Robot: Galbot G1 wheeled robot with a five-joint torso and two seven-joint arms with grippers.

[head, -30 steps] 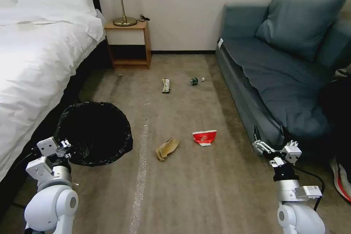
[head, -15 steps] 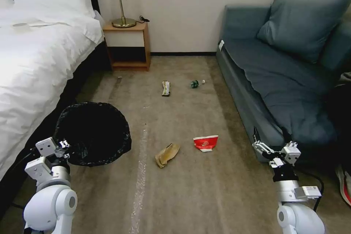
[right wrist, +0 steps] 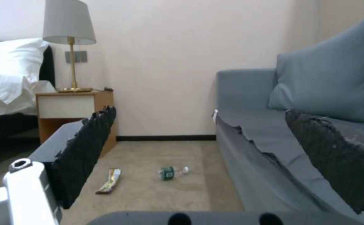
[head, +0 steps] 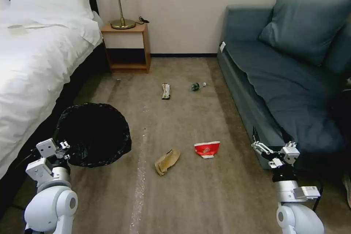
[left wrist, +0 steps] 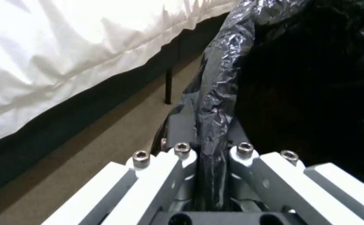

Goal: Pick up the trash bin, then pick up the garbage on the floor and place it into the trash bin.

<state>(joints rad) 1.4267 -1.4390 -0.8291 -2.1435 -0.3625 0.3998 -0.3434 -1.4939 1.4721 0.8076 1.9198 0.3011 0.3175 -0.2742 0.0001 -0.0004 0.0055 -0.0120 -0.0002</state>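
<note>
No writing is legible on the green-labelled bottle (head: 197,86). Left gripper (left wrist: 210,147) pinches the bin (head: 93,133) rim; right gripper (head: 270,139) is spread wide, empty.

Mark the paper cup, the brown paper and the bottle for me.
paper cup (head: 207,149), head view, red side.
brown paper (head: 167,161), head view, crumpled middle.
bottle (right wrist: 168,172), right wrist view, green label.

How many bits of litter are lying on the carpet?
4: a red cup and crumpled brown paper nearer the robot; a snack wrapper and plastic bottle farther off, toward the wall.
</note>
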